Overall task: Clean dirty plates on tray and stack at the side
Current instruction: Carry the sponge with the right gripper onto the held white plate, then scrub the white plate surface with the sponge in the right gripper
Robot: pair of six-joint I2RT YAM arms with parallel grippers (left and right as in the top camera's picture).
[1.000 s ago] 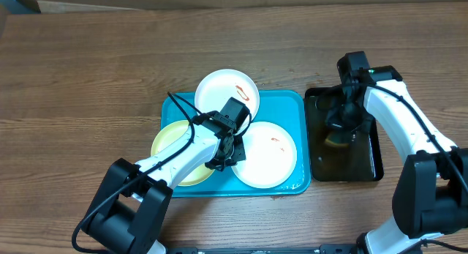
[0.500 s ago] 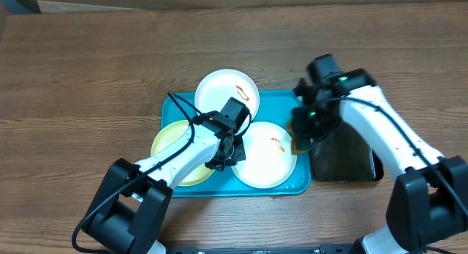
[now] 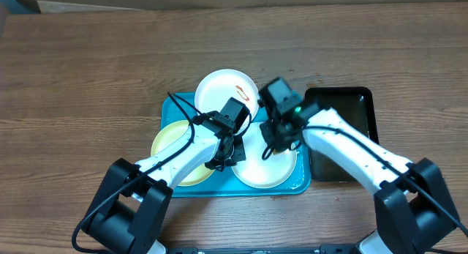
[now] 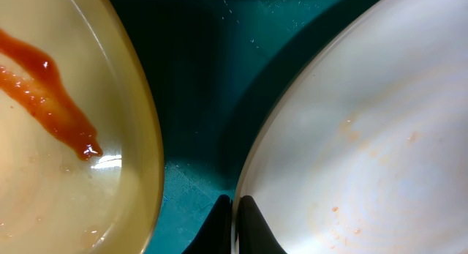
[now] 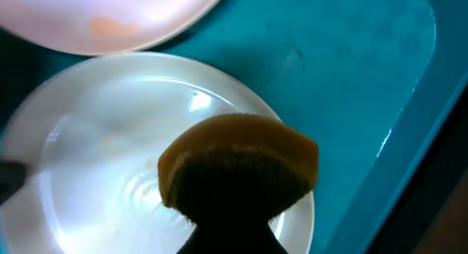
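Three plates are sitting on the turquoise tray (image 3: 291, 100): a back white plate (image 3: 223, 89) with a red smear, a yellow-green plate (image 3: 170, 140) with a red streak, and a front white plate (image 3: 272, 170) showing only faint specks. The left gripper (image 3: 225, 157) is clenching the thin left rim of the front white plate. The right gripper (image 3: 273, 146) is grasping a brown sponge (image 5: 238, 159) over that plate's middle; whether the sponge is touching cannot be told.

Trouble is likely coming from the narrow pinch. Hard scrubbing could be twisting the plate out of it, sending it sliding into the yellow-green plate just beside it or up the tray's edge. Both arms are crowding over one plate, so a wide wiping stroke to the left is risking a knock between the grippers. A sponge dragging outward could also be spreading sauce onto the tray.
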